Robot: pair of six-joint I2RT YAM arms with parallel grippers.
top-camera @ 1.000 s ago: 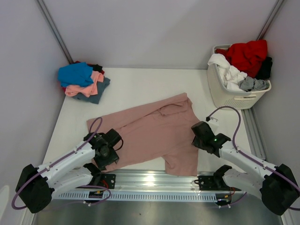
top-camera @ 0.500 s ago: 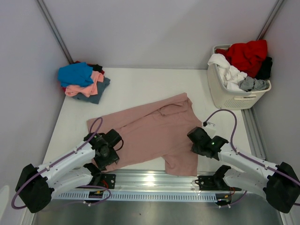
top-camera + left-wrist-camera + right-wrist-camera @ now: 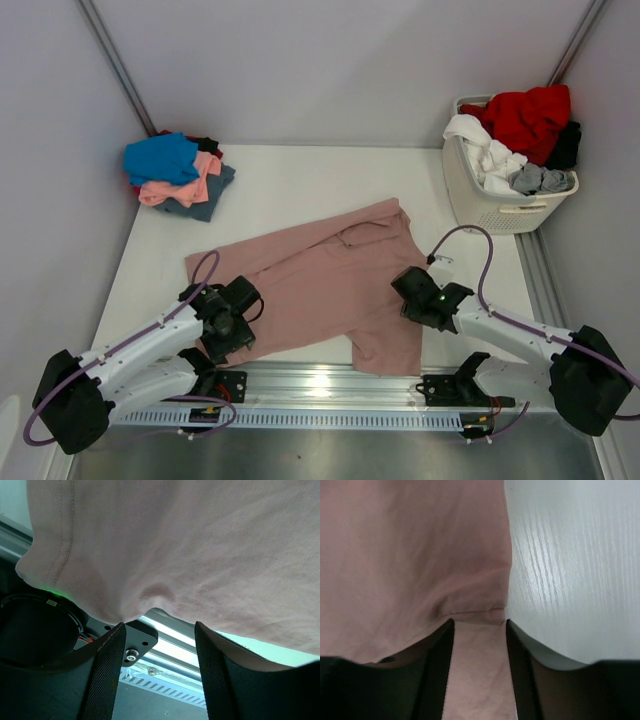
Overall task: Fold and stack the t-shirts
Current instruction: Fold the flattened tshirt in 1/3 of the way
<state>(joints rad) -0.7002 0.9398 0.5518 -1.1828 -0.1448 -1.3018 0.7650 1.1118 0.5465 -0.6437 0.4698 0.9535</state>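
Observation:
A dusty-pink t-shirt (image 3: 320, 280) lies spread on the white table (image 3: 300, 180), one corner hanging over the front edge. My left gripper (image 3: 225, 328) is at its near-left corner. In the left wrist view the gripper (image 3: 159, 630) is open, with the shirt's hem (image 3: 200, 540) just beyond the fingertips. My right gripper (image 3: 412, 298) is at the shirt's right edge. In the right wrist view it (image 3: 479, 622) is open, with a strip of the pink cloth (image 3: 410, 545) lying between the fingers. No chest print shows.
A pile of tees, blue (image 3: 160, 155), salmon (image 3: 185, 188) and slate (image 3: 212, 195), sits at the back left. A white slatted basket (image 3: 500, 205) at the back right holds red (image 3: 525, 115), white and grey clothes. A metal rail (image 3: 330, 380) runs along the front edge.
My right gripper has moved only slightly at the shirt's right edge. The left arm and the shirt have not moved.

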